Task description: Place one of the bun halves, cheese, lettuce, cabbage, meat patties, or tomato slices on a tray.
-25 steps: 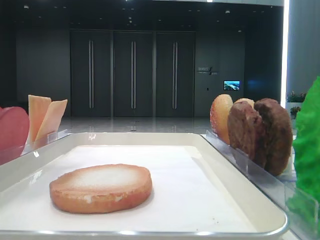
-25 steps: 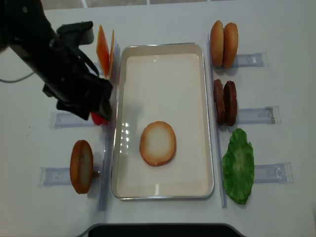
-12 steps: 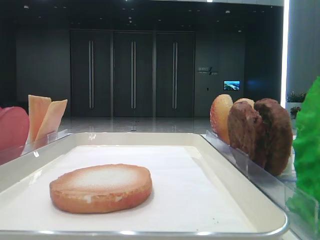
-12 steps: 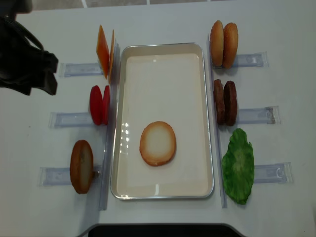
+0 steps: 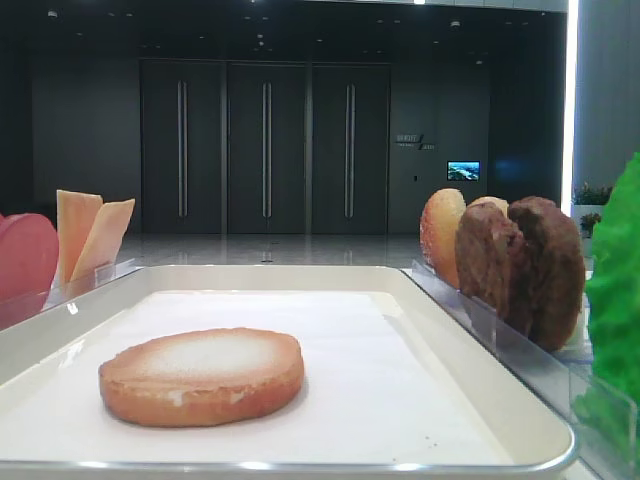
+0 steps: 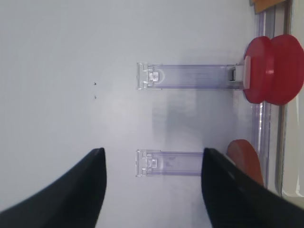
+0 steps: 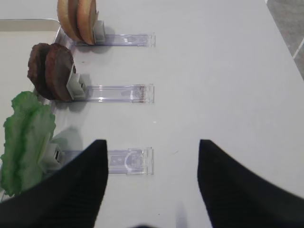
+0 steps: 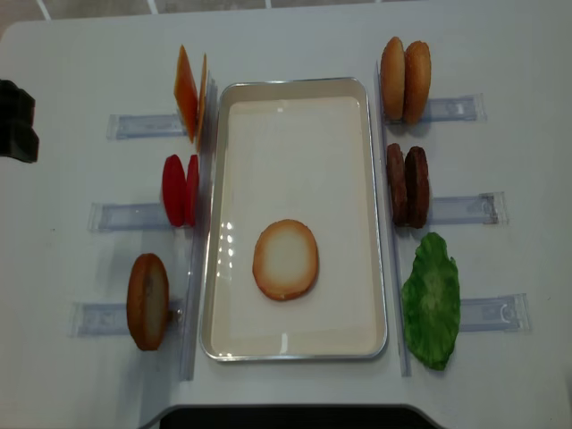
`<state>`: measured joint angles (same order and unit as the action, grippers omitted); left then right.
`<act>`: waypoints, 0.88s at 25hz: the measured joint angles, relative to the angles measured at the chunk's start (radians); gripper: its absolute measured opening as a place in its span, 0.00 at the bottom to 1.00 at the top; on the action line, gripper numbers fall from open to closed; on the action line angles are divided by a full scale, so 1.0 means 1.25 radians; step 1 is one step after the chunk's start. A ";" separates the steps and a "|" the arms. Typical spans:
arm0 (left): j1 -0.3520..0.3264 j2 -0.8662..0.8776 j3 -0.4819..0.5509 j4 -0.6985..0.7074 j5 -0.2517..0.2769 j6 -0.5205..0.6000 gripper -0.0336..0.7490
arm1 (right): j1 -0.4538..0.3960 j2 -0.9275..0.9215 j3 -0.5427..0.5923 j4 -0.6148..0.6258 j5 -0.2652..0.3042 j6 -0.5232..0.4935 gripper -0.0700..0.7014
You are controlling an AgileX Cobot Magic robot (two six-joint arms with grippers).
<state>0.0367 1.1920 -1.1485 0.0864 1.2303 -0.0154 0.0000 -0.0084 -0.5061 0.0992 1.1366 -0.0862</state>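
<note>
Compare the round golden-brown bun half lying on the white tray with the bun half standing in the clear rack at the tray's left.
The tray bun half lies flat, pale cut face up; the rack bun half stands on edge. The first rests on the white tray, the second outside it. Both are round and golden-brown.

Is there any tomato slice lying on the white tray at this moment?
No, the tray holds only one bun half, while the tomato slices stand in their rack to its left.

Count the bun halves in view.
4. One bun half lies flat on the tray. One stands in the near-left rack. Two stand together in the far-right rack. None appears hidden.
</note>
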 joint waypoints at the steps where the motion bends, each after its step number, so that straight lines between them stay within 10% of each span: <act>1: 0.000 -0.021 0.010 -0.002 0.000 0.001 0.65 | 0.000 0.000 0.000 0.000 0.000 0.000 0.61; 22: 0.000 -0.833 0.357 -0.039 0.001 0.005 0.60 | 0.000 0.000 0.000 0.000 0.000 0.000 0.61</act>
<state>0.0367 0.1508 -0.7021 0.0376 1.2310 -0.0087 0.0000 -0.0084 -0.5061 0.0992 1.1366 -0.0862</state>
